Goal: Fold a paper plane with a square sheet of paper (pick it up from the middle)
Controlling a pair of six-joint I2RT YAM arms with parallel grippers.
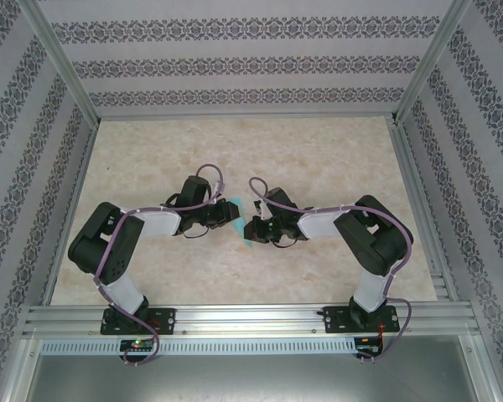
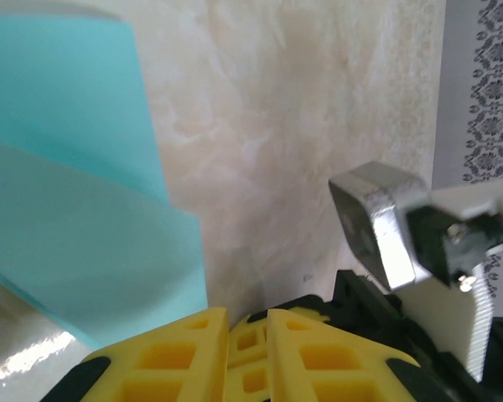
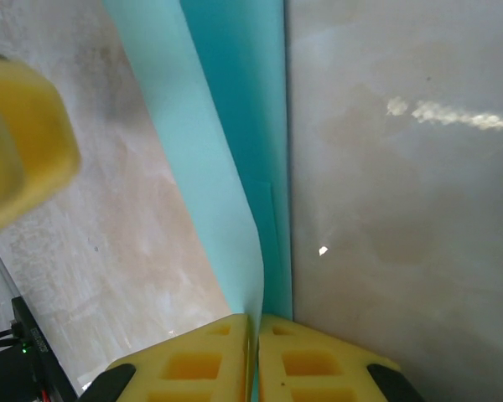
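Observation:
The turquoise sheet of paper [image 1: 248, 228] stands off the table between the two arms, folded into overlapping layers [image 3: 235, 126]. Most of its outline is hidden, so I cannot tell whether it has the shape of a paper plane. My right gripper [image 3: 255, 318] is shut on the paper's lower edge, with the layers rising from between its yellow fingers. My left gripper [image 2: 247, 314] has a narrow gap between its fingers and nothing in it. The paper [image 2: 75, 209] lies just left of the left finger. In the top view the left gripper [image 1: 235, 219] and right gripper [image 1: 256, 230] nearly meet.
The beige marble-patterned tabletop [image 1: 318, 159] spreads around both arms. Patterned walls and an aluminium frame [image 1: 63, 63] enclose it. The right arm's silver wrist block [image 2: 381, 222] sits close ahead of the left gripper. The left gripper's yellow fingertip [image 3: 17, 159] shows blurred beside the paper.

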